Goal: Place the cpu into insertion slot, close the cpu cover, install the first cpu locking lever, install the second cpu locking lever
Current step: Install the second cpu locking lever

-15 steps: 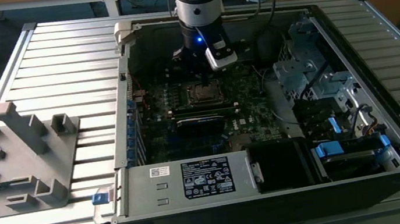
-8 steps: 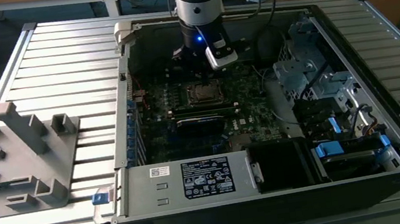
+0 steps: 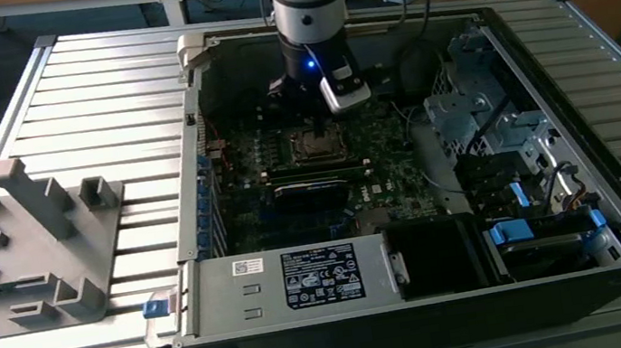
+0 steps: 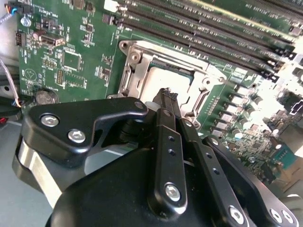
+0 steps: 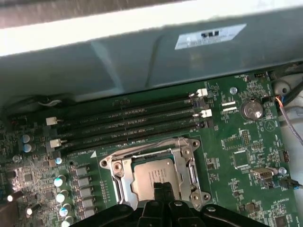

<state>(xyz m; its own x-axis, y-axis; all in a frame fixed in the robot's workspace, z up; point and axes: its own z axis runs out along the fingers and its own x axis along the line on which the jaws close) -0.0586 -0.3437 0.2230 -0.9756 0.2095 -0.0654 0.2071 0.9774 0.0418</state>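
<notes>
We see the grey Universal Robots arm [image 3: 308,1] coming straight down into the open black computer case [image 3: 426,304] lying on the slatted metal table [image 3: 93,104]. Its wrist is vertical, and the black gripper [image 3: 317,125] points down at the CPU socket on the green motherboard [image 3: 395,162].

In both wrist views the two black fingers [image 4: 166,118] are pressed together, tips narrow with no gap between them, nothing visibly clamped. The tips sit right at the edge of the socket, over the near side of the chip.

The small flat square cpu with a dull grey metal top [image 5: 152,176] lies flat in the socket. The thin silvery metal cpu cover frame [image 5: 187,156] is down around it, its window showing the chip top. In the second wrist view the same chip [image 4: 170,80] shows through the frame [image 4: 137,71], just beyond the fingertips.

Long black memory slots [image 5: 128,124] run beside the socket. A grey plastic fixture [image 3: 29,250] stands on the table at the exterior view's left, well apart from the case.
</notes>
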